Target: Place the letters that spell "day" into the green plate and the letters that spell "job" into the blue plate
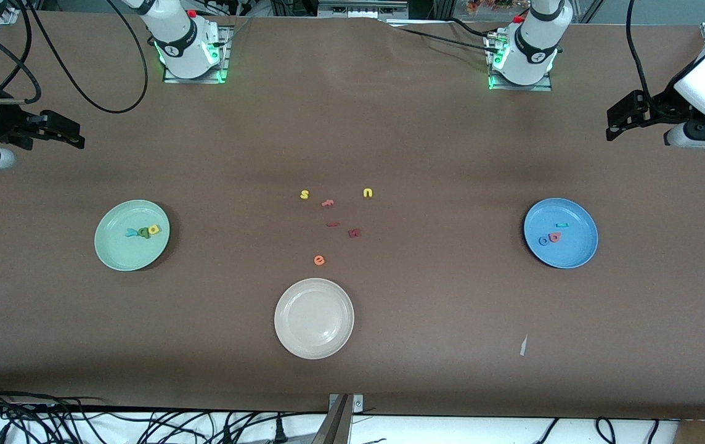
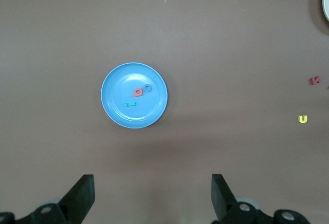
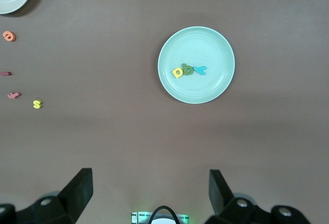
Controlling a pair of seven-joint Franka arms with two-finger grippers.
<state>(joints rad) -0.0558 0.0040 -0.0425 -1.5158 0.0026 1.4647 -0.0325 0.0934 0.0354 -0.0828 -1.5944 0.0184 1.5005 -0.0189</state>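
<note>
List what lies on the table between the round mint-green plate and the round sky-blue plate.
Front view: loose foam letters, yellow "s" and "u", three reddish pieces, orange "e".

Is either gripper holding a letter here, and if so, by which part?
Nothing is held. The left gripper hangs open above the table near the blue plate; the right gripper hangs open near the green plate.

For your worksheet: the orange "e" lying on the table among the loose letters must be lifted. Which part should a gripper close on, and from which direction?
Probably straight down from above, closing across the outer edges of the orange "e": it lies flat on the table and stands apart from the cream-white plate and the dark red piece, so the fingers have room.
</note>
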